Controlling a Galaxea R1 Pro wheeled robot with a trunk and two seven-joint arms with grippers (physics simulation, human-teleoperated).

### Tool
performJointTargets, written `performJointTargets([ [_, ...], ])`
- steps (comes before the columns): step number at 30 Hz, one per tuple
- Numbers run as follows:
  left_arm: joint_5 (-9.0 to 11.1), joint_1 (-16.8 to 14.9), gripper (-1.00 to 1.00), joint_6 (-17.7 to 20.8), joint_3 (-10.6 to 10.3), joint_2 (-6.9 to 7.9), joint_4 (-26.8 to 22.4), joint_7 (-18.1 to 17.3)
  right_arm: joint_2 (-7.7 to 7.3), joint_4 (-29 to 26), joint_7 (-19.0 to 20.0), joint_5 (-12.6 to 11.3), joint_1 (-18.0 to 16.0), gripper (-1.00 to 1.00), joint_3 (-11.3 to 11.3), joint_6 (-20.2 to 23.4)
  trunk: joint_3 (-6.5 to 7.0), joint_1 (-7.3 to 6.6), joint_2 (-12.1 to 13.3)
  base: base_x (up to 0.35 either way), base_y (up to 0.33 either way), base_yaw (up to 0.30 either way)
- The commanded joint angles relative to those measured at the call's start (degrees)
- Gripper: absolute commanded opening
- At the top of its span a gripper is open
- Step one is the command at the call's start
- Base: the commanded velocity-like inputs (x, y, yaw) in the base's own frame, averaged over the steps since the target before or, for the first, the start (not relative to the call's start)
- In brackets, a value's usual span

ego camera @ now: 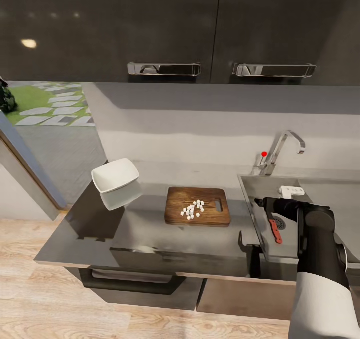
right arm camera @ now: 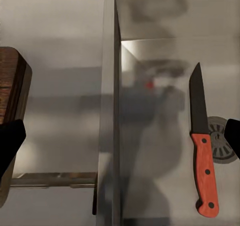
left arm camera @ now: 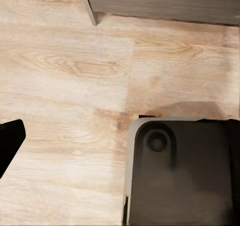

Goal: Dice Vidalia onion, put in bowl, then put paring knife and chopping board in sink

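The right end effector (ego camera: 261, 202) hovers over the steel sink (ego camera: 250, 199), fingers apart and empty. The red-handled, dark-bladed paring knife (right arm camera: 202, 151) lies flat below, toward its 3 o'clock, beside the round drain (right arm camera: 220, 145). White onion dice (ego camera: 193, 209) sit on the grained wooden chopping board (ego camera: 175, 214).
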Motion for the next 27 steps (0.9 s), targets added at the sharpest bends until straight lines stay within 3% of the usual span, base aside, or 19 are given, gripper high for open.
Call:
performJointTargets([
  [1,0.4,0.0,1.0,2.7,-0.5,0.07,-1.5,0.3,0.06,0.0,0.6,0.6,-0.1,1.0,-0.1,0.1,-0.1,0.03,-0.1,0.0,0.0,0.0],
  [3,0.4,0.0,1.0,8.5,-0.5,0.07,-4.6,0.3,0.09,0.0,0.6,0.6,-0.1,1.0,-0.1,0.1,-0.1,0.03,-0.1,0.0,0.0,0.0],
  [4,0.4,0.0,1.0,13.2,-0.5,0.08,-7.6,0.3,0.16,0.0,0.6,0.6,-0.1,1.0,-0.1,0.1,-0.1,0.03,-0.1,0.0,0.0,0.0],
  [10,0.4,0.0,1.0,19.6,-0.5,0.08,-13.4,0.3,0.5,0.0,0.6,0.6,-0.1,1.0,-0.1,0.1,-0.1,0.03,-0.1,0.0,0.0,0.0],
  [14,0.4,0.0,1.0,26.2,-0.7,0.08,-18.2,0.4,0.59,0.0,0.6,0.6,-0.1,1.0,-0.1,0.1,-0.1,0.03,-0.1,0.0,0.0,0.0],
  [15,0.4,0.0,1.0,30.6,-0.8,0.14,-22.0,0.4,0.64,0.1,0.6,0.6,-0.1,1.0,-0.1,0.1,-0.1,0.03,-0.1,0.0,0.0,0.0],
  [17,0.4,0.1,1.0,33.5,-0.9,0.43,-28.3,0.4,0.7,0.1,0.6,0.6,-0.1,1.0,-0.1,0.1,-0.1,0.03,-0.1,0.0,0.0,0.0],
  [22,0.4,0.3,1.0,33.7,-1.1,1.68,-34.5,0.4,0.76,0.2,0.5,0.7,-0.1,1.0,-0.1,0.1,-0.1,0.03,-0.1,0.0,0.0,0.0],
  [27,0.5,0.6,1.0,26.6,-1.1,2.25,-35.2,0.4,0.95,0.3,0.5,0.7,-0.1,1.0,-0.1,0.1,-0.1,0.03,-0.1,0.0,0.0,0.0],
])
